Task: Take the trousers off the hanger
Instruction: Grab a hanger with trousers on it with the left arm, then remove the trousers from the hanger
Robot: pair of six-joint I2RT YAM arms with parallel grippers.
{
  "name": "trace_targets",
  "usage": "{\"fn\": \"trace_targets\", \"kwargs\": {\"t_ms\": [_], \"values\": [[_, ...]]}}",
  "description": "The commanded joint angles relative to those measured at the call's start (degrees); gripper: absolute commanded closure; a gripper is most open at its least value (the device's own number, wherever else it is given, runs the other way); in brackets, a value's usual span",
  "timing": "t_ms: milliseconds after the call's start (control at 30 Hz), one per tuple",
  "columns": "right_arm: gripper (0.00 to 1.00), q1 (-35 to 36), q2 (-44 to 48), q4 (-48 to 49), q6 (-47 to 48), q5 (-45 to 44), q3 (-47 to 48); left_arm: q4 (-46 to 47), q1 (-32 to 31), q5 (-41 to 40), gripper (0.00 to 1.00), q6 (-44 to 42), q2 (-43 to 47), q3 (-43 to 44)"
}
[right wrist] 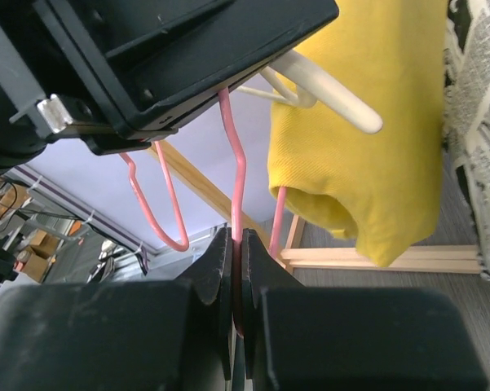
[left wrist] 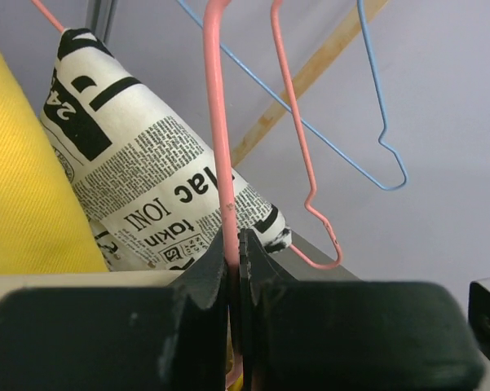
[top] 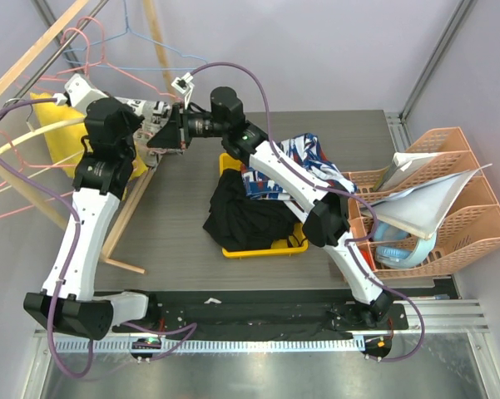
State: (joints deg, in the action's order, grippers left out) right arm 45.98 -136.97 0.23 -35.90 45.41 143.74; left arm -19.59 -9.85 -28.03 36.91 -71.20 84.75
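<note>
1. The yellow trousers (top: 43,125) hang at 10 o'clock in the top view, off the far left side of the table (top: 175,241). They are plain and bright. They are folded over a pink hanger (right wrist: 326,94), and one open leg end hangs down loose.
2. A cloth with newspaper print (left wrist: 139,179) hangs just beside them, touching.
3. The left gripper (left wrist: 235,244) is squeezed tight on a thin pink hanger (left wrist: 220,147). Only the wire sits between its fingers.
4. The right gripper (right wrist: 235,244) pinches the same pink wire just below the left one. Its fingers are closed the same way.
5. I cannot tell which cloth, if any, the pink hanger carries.
6. It is crowded at 11 o'clock. There is a blue hanger (left wrist: 375,106), more pink wire and a slanted wooden bar (top: 33,54).
7. A yellow bin (top: 262,249) full of clothes sits in the middle. An orange basket (top: 449,224) is at 3 o'clock.
8. Bare table shows at 8 o'clock, between the wooden frame (top: 129,208) and the bin.
</note>
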Motion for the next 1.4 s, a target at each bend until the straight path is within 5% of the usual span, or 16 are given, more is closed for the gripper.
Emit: {"fn": "trace_targets", "kwargs": {"t_ms": [0,333,800,1200,1367], "values": [[0.99,-0.2,-0.9,2.3,0.3,-9.5,1.7,8.8,-6.7,4.7,1.0,-11.2,4.9,0.3],[0.99,-0.2,1.3,2.0,1.5,-12.0,-1.3,9.1,-10.1,5.9,1.0,-12.7,5.1,0.3],[0.99,-0.3,28.4,1.0,9.1,-14.0,-32.0,4.0,-11.4,15.9,1.0,2.9,5.9,3.2],[0.99,1.6,50.9,-19.6,11.7,-11.3,-44.6,3.2,-13.0,30.1,1.0,20.1,10.2,2.5],[0.99,4.7,53.9,-30.8,10.1,-16.7,-41.7,3.2,-13.1,32.4,1.0,24.3,13.6,1.9]]}}
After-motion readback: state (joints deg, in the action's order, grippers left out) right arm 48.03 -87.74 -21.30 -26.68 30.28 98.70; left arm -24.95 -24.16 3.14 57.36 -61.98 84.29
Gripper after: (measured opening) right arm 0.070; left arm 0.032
